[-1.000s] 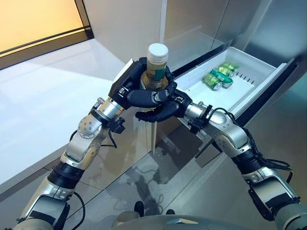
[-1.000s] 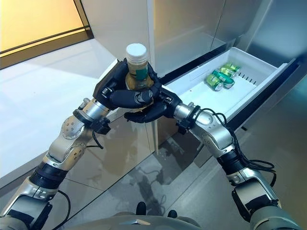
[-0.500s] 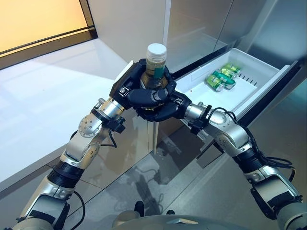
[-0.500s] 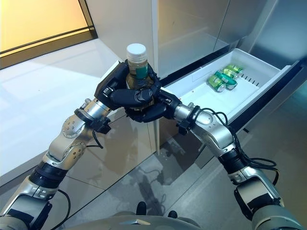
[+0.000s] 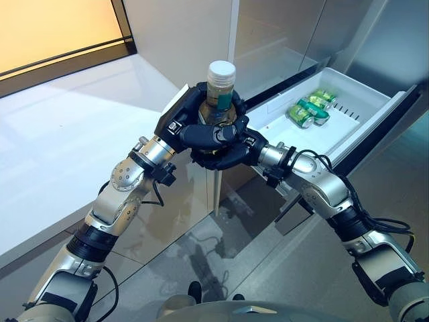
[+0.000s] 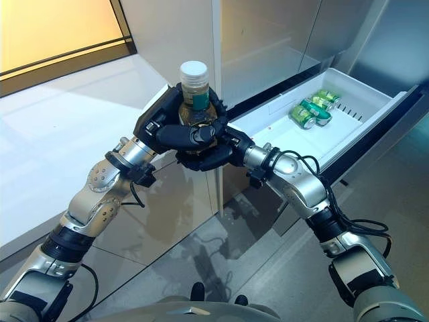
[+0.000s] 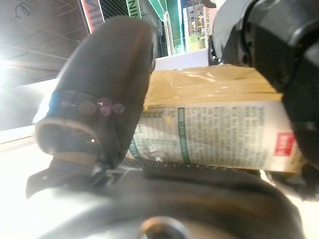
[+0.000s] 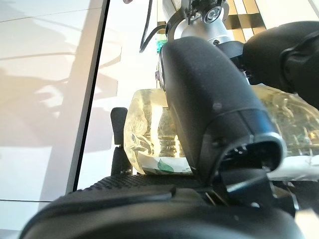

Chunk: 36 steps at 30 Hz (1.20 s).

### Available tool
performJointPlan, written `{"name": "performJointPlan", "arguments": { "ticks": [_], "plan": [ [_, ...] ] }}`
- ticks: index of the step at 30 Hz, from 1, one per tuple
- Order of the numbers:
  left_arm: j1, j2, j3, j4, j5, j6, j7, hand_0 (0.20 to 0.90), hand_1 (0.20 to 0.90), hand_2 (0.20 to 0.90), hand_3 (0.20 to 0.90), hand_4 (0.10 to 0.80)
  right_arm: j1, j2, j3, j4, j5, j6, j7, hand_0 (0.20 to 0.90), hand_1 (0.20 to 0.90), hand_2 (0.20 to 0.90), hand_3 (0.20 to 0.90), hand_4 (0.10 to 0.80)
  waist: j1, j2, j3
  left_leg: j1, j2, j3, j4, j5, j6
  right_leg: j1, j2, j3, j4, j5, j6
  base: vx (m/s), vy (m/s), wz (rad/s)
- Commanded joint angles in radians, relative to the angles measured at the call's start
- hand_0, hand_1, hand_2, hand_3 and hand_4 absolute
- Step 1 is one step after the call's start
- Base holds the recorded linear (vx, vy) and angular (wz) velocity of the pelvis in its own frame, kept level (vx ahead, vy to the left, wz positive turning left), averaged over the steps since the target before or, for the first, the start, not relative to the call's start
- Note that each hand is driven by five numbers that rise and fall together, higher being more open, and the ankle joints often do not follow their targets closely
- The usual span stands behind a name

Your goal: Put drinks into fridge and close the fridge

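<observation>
Over the last second the right hand (image 5: 224, 155) has closed in from below and now cups the base of the clear plastic bottle with a white cap and green label (image 5: 219, 94), where a second ago its fingers hung looser under it; the bottle itself has barely shifted and stays upright at upper centre of the frame. I read this as a hand-over from left to right, so the drink can be carried to the open white fridge drawer (image 5: 365, 107) at upper right. The left hand (image 5: 194, 124) is wrapped tight round the bottle's middle, its thumb pressed over the label in the left wrist view. The right hand's fingers are curled round the lower part too, its thumb lying across the pale liquid in its own wrist view, so both hands grip the bottle together. Four green cans (image 5: 305, 109) already lie on their sides at the far end of the drawer, well apart from the bottle. The drawer stands pulled out, not yet shut.
</observation>
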Motion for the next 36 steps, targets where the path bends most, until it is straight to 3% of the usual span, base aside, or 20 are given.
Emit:
{"name": "performJointPlan", "arguments": {
  "ticks": [1,15,23,26,30,36],
  "plan": [
    [-0.183,-0.045,-0.008,-0.066,-0.033,-0.144,-0.01,0.9,0.9,0.9,0.9,0.8,-0.191,0.088,-0.055,-0.006,0.093,-0.129,-0.025,0.3,0.3,0.3,0.2,0.1,0.001,0.005,-0.128,0.038,-0.021,-0.038,0.001,-0.128,-0.006,-0.012,-0.034,0.045,0.007,0.0,0.092,0.0,0.0,0.0],
    [-0.092,-0.027,0.112,-0.086,-0.036,-0.148,0.04,0.9,0.9,0.9,0.9,0.8,-0.173,0.025,-0.172,-0.127,0.08,-0.199,-0.111,0.3,0.3,0.3,0.2,0.1,0.002,0.002,-0.133,0.026,-0.024,-0.045,0.001,-0.118,-0.004,-0.025,-0.033,0.05,0.01,0.008,0.091,0.0,0.0,0.0],
    [0.051,-0.073,0.196,-0.112,-0.198,-0.098,-0.005,0.9,0.9,0.9,0.9,0.8,-0.094,-0.018,-0.261,-0.261,0.086,-0.202,-0.104,0.3,0.3,0.3,0.2,0.1,-0.002,-0.003,-0.131,0.025,-0.024,-0.046,0.001,-0.12,-0.001,-0.029,-0.031,0.061,0.01,0.009,0.089,0.0,0.0,0.0],
    [0.129,-0.129,0.219,-0.118,-0.334,-0.048,-0.057,0.9,0.9,0.9,0.9,0.8,-0.053,-0.034,-0.303,-0.328,0.092,-0.191,-0.097,0.3,0.3,0.3,0.2,0.1,-0.007,-0.005,-0.128,0.026,-0.023,-0.043,0.001,-0.123,0.0,-0.03,-0.03,0.067,0.01,0.009,0.089,0.0,0.0,0.0],
    [0.218,-0.215,0.231,-0.123,-0.572,0.079,-0.176,0.9,0.9,0.9,0.9,0.8,-0.007,-0.052,-0.353,-0.389,0.112,-0.189,-0.084,0.3,0.3,0.3,0.2,0.1,-0.014,-0.005,-0.124,0.029,-0.023,-0.039,0.002,-0.127,0.001,-0.032,-0.028,0.074,0.013,0.01,0.086,0.0,0.0,0.0],
    [0.324,-0.34,0.179,-0.099,-0.842,0.241,-0.353,0.9,0.9,0.9,0.9,0.8,0.062,-0.075,-0.426,-0.472,0.151,-0.196,-0.086,0.3,0.3,0.3,0.2,0.1,-0.036,-0.009,-0.117,0.033,-0.022,-0.025,0.001,-0.137,0.002,-0.038,-0.027,0.09,0.015,0.013,0.083,0.0,0.0,0.0]
  ]
}}
